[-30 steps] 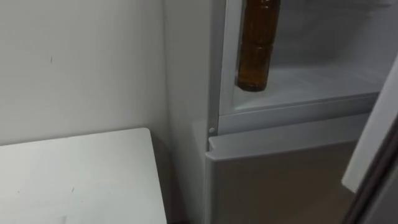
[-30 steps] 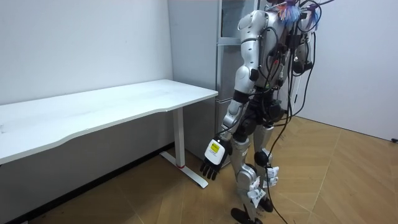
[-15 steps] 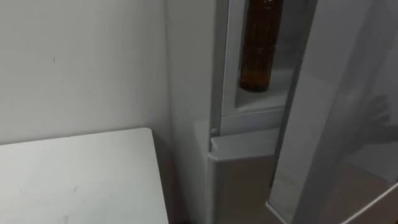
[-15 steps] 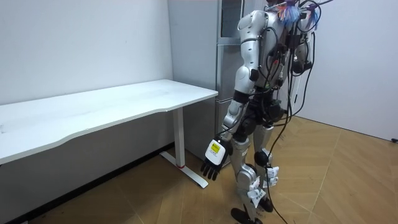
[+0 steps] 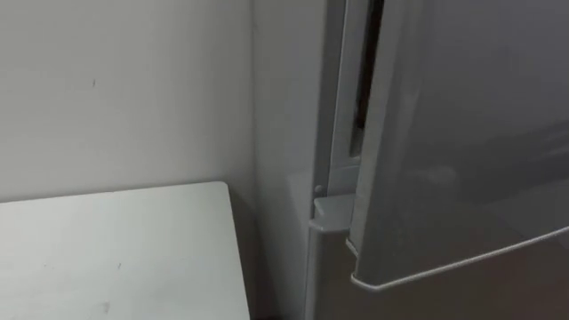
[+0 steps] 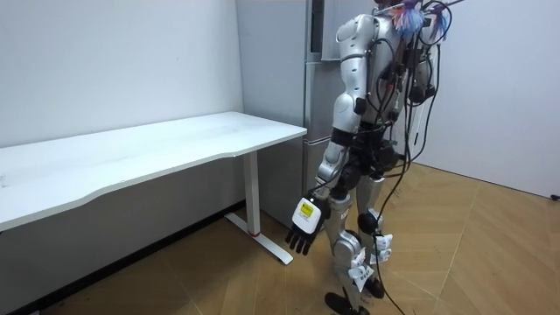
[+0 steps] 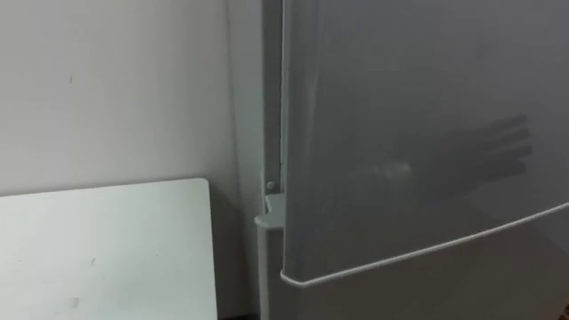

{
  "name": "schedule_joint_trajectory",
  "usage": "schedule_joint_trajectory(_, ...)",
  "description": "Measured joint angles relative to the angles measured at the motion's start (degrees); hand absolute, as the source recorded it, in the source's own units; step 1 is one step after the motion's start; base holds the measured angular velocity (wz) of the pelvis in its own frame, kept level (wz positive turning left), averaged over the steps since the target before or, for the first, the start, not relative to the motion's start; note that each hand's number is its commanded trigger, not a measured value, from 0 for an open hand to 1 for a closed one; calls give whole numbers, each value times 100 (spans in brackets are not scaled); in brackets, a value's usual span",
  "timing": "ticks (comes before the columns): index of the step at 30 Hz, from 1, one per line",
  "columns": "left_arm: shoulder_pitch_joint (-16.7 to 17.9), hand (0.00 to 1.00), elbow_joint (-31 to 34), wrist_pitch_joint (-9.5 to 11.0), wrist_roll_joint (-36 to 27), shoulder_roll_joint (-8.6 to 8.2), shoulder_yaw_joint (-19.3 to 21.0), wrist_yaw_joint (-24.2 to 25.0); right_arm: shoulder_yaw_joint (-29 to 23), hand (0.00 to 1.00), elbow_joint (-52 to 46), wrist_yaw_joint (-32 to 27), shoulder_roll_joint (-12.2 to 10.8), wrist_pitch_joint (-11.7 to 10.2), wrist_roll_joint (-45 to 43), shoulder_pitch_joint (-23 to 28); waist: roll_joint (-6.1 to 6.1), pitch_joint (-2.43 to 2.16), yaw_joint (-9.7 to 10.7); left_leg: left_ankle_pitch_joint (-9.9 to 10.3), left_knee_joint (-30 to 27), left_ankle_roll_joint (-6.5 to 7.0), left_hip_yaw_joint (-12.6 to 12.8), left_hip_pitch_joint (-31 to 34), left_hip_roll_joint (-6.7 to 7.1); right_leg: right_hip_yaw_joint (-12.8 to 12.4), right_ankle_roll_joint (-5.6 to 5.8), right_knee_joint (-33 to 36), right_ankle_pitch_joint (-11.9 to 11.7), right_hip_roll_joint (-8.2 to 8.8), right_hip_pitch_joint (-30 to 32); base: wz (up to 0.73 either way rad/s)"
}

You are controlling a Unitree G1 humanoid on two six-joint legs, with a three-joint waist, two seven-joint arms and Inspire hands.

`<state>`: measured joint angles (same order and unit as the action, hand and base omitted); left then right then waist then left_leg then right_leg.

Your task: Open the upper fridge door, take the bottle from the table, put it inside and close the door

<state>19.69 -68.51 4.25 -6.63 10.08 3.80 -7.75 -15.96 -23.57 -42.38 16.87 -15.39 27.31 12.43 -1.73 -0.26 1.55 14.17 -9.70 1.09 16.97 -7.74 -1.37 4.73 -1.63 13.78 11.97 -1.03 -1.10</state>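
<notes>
Swung nearly shut since before: upper fridge door (image 5: 462,133), pushed by right hand (image 7: 487,153), fingers spread flat. Hanging loose and empty: left hand (image 6: 302,226). Peeking through the gap, inside: bottle (image 5: 365,80). Probably glass, heavy, slippery, breakable; best held round the middle.

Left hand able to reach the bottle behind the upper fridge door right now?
Probably not. The upper fridge door is almost shut, leaving only a narrow slit at its edge, and the left hand hangs open low beside the robot's leg, away from it.
</notes>
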Motion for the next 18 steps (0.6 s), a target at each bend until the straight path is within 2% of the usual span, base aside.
schedule_joint_trajectory(5,-3,0,-22,-4,0,-2,-7,111,49,0,-334,234,5,29,-610,-129,-11,2,-50,0,-2,0,-9,9,-1,2,-1,-17,0,-2,0,0)
schedule_joint_trajectory(10,-26,0,-72,-15,148,-12,52,182,350,0,-508,496,-1,54,-2014,-310,-36,6,-57,0,7,0,-46,21,-4,19,-4,-21,-8,-2,0,0)
schedule_joint_trajectory(14,-50,0,-117,-58,182,2,25,328,448,0,-512,669,46,71,-2620,-419,-45,10,-69,0,6,0,-45,13,-2,24,-4,-16,-8,2,-4,0)
schedule_joint_trajectory(18,-143,0,-137,-61,186,25,-200,467,826,0,-485,728,75,285,-3010,-712,-77,42,-89,-3,5,-3,-45,23,-8,29,-17,-23,-19,-4,-2,-2)
